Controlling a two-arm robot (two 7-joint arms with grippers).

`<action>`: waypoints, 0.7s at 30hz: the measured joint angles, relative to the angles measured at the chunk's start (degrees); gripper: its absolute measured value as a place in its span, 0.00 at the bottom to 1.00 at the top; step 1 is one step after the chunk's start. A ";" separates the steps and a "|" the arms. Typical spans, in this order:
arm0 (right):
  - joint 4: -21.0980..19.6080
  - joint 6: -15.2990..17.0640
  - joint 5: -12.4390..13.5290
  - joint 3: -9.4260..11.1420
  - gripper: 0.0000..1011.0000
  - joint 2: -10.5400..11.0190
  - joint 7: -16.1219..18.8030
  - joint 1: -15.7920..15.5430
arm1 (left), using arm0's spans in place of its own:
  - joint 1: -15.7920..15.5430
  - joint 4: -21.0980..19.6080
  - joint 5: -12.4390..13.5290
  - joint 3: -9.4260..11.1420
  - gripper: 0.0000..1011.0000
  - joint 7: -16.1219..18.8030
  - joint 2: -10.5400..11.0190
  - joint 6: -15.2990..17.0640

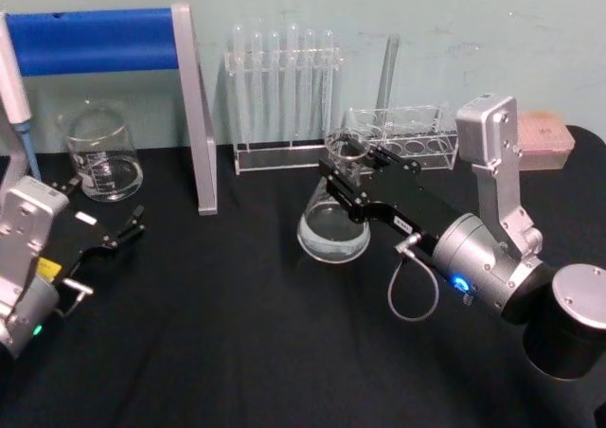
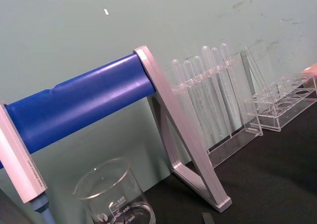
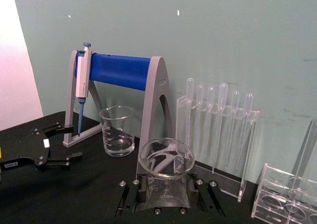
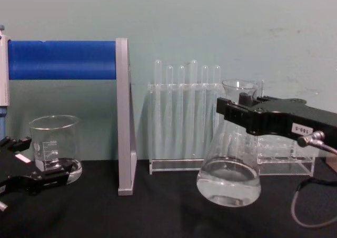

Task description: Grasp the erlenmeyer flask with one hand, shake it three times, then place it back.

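The right hand [image 1: 358, 169] reaches in over the black tabletop [image 1: 237, 343] and pinches the erlenmeyer flask [image 1: 333, 227] by its thin neck, just under the rim. One black finger sits on each side of the glass. The flask hangs below the hand with its wide bottom down. It leans a little, with the top tipped toward the right. There is some clear water in the bottom. I cannot tell if the bottom touches the tabletop or is just above it. The flask is in the middle of the tabletop, in front of the rack of test tubes [image 1: 284, 97].

The left hand [image 1: 102, 208] rests low on the left side, well apart from the flask. Its fingers are spread wide and hold nothing. It is near the beaker [image 1: 99, 153], which stands under the blue stand [image 1: 95, 40].
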 joint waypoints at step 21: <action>1.78 -0.54 0.05 -0.85 0.45 -0.03 0.63 -0.15 | 0.00 0.00 0.00 0.00 0.99 0.00 0.00 0.00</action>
